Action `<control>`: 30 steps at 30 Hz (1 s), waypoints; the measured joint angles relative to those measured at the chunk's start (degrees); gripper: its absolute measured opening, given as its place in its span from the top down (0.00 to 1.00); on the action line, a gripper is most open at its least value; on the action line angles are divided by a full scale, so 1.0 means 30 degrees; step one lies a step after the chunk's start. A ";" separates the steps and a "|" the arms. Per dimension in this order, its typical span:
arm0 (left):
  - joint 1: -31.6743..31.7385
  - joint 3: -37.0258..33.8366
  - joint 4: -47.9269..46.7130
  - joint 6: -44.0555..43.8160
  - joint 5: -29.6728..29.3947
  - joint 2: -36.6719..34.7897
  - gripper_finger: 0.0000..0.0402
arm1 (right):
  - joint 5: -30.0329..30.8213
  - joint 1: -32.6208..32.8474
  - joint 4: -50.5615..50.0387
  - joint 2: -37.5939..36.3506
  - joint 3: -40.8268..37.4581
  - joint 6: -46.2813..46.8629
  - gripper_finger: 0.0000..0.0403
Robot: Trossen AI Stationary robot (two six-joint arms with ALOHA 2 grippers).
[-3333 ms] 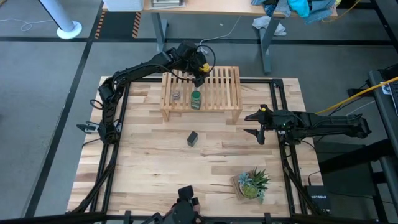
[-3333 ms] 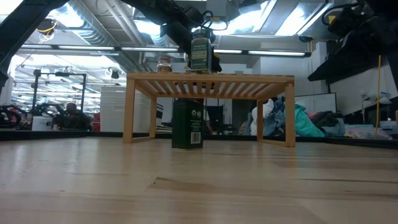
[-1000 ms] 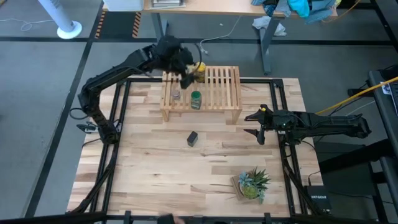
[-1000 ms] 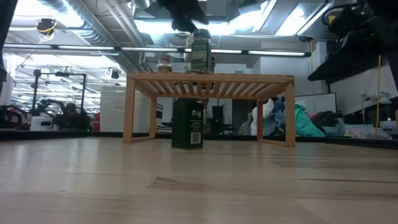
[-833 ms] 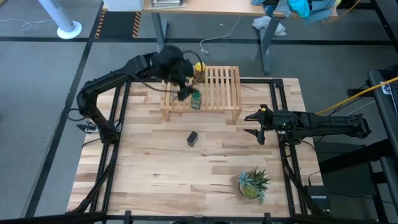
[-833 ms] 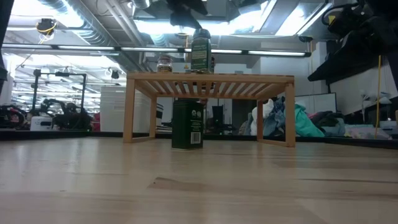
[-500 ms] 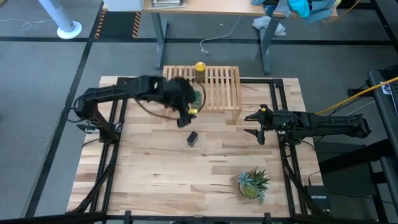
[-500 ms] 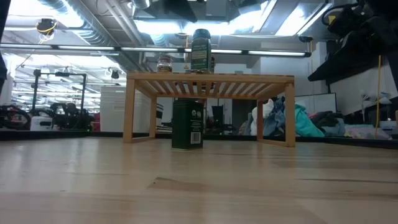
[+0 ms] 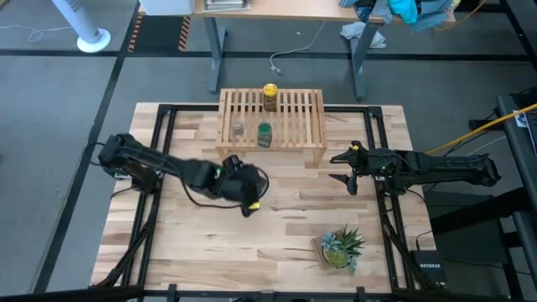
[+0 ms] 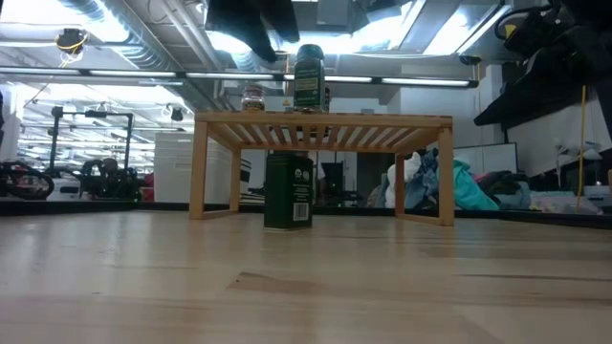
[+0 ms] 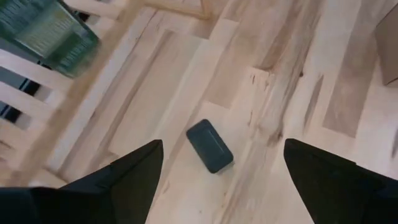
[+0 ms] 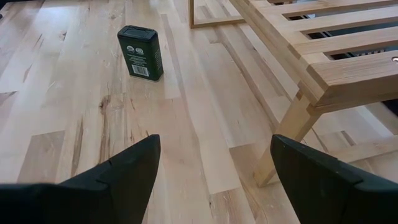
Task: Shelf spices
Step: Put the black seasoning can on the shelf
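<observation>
- Black, and rectangular, the tin [image 11: 209,145] is the one spice not yet shelved; it stands on the bench near the centre of the high view, hidden there beneath the left arm.
- Pale wood slats form the shelf [image 9: 298,126] at upper centre of the high view.
- On the shelf stand three spices: the yellow-lidded jar [image 9: 270,91] at its far edge, the green-lidded jar [image 9: 264,131] and the tiny grey-topped jar [image 9: 238,128] side by side nearer the front.
- Judged from this, three of four spices are placed and only the tin is left.
- Left tool [image 9: 249,199] hovers over the tin at centre, its fingers spread wide and holding nothing.
- Right tool [image 9: 341,167] waits right of centre, beside the shelf's right end, fingers also spread and empty.
- Potted green plant [image 9: 340,247] sits at lower right of the bench [image 9: 193,243], well apart from everything else.
</observation>
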 joint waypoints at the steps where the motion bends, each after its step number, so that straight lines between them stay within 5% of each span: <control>1: -0.0203 -0.0598 0.0670 -0.0187 -0.0267 0.0003 0.19 | 0.0000 0.0000 0.0004 0.0000 0.0000 0.0000 0.22; 8: -0.0729 -0.4660 0.6911 -0.0455 -0.2462 0.0015 0.19 | 0.0000 0.0000 -0.0018 0.0000 0.0000 0.0000 0.22; 13: -0.0689 -0.6449 0.9915 -0.4186 -0.3254 0.0015 0.19 | 0.0000 0.0006 -0.0018 0.0000 0.0000 0.0000 0.22; 20: -0.0505 -0.6830 1.1080 -0.1889 -0.3741 -0.0099 0.19 | 0.0000 0.0006 -0.0017 0.0001 0.0000 0.0000 0.22; 25: -0.1485 -0.6830 0.8574 -0.0623 -0.6594 -0.0682 0.19 | 0.0000 0.0007 -0.0022 0.0000 0.0003 0.0000 0.22; 30: -0.3359 -0.6830 0.0891 -0.7659 -0.9894 -0.1448 0.19 | 0.0000 0.0007 -0.0103 0.0000 0.0007 0.0003 0.22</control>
